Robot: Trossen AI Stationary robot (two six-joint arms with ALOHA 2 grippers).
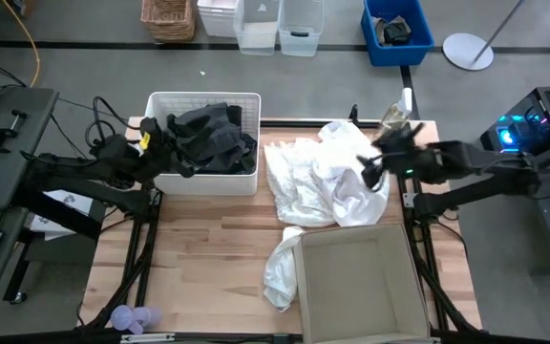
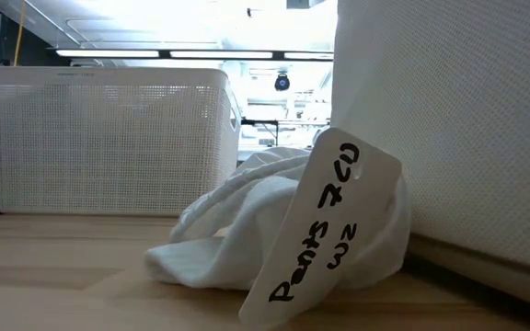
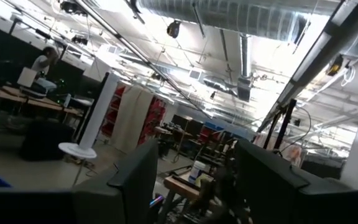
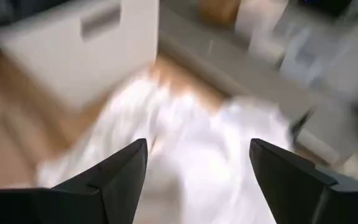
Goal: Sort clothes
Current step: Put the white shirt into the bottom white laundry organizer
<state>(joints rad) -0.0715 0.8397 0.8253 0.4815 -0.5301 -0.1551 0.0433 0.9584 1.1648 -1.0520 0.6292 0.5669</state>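
Here, the open right claw (image 1: 369, 170) is held over the white clothes (image 1: 325, 180) at the desk's (image 1: 208, 248) two o'clock, the open left claw (image 1: 172, 155) over the basket's (image 1: 203, 182) dark clothes (image 1: 213, 139).

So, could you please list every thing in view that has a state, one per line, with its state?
White basket: upright, holding dark clothes.
White clothes: loose heap on the table, between basket and right arm.
White piece: lying on the table against the box's side, tag attached.
Beige box: open, nothing seen inside.
Left hand: open, at the basket's edge.
Right hand: open, over the white heap.
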